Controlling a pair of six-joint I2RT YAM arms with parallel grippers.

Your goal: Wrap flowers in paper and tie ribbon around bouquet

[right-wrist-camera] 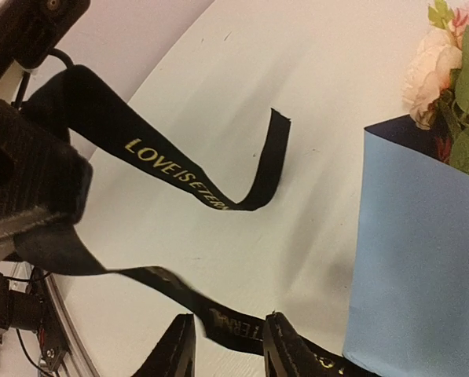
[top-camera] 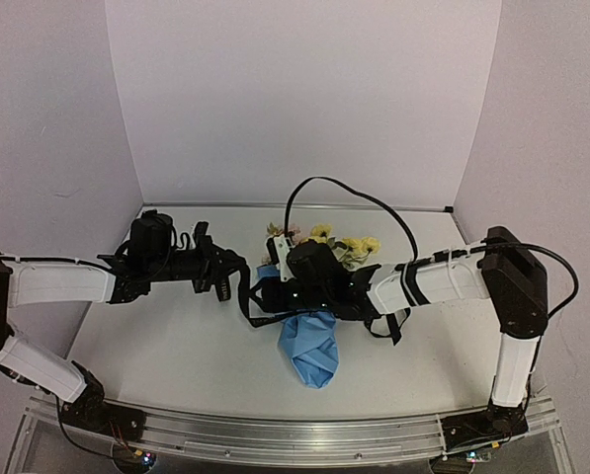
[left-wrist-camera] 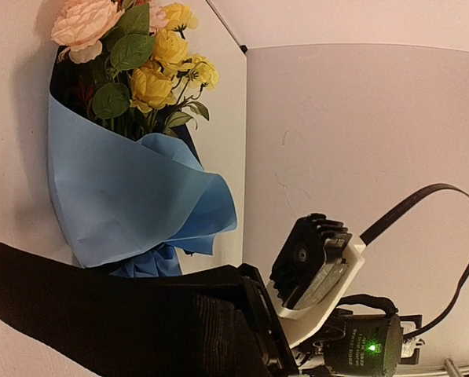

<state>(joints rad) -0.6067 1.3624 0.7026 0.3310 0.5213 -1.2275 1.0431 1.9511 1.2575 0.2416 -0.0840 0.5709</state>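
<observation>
White counter [top-camera: 176, 346], lilac walls [top-camera: 304, 99]. The ribbon [right-wrist-camera: 179, 177] reads "LOVEISETERN…". Left end effector [top-camera: 233, 276] is clamped tight on it; right end effector [right-wrist-camera: 228, 347] is partly open, with ribbon crossing between.

Left gripper [top-camera: 223, 269] closed tight; right gripper [right-wrist-camera: 231, 318] jaws apart.

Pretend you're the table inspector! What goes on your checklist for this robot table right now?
Surface: white table.
Job's things: bouquet lying down, flowers poking from blue paper; black ribbon loose, no knot seen.
Clutter: nothing seen.
Grippers: left gripper shut on the ribbon; right gripper open, ribbon running between its fingers.
Cables: black cable loops above the right arm.
Surroundings: plain pale walls.
</observation>
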